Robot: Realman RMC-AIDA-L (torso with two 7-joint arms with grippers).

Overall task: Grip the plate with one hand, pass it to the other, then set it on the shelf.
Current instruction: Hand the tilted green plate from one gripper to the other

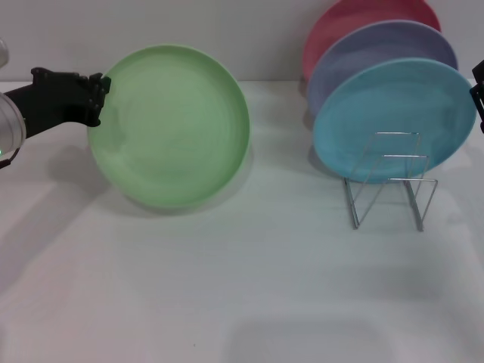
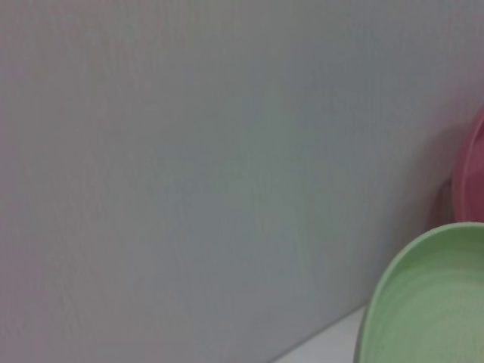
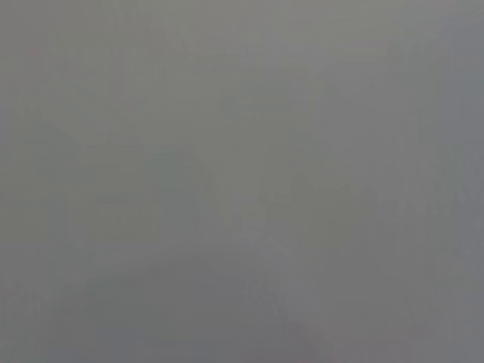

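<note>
The light green plate [image 1: 170, 125] is held up on edge above the white table, its face towards me. My left gripper [image 1: 97, 97] is shut on the plate's left rim. Part of the plate also shows in the left wrist view [image 2: 427, 302]. The silver wire shelf [image 1: 389, 178] stands at the right. My right gripper [image 1: 479, 83] shows only as a dark sliver at the right edge, beside the blue plate. The right wrist view shows only plain grey.
A light blue plate [image 1: 393, 117], a lavender plate [image 1: 378, 49] and a pink plate [image 1: 363, 19] stand one behind another in the rack's rear slots; its front loops hold nothing. A grey wall runs behind the white table [image 1: 227, 287].
</note>
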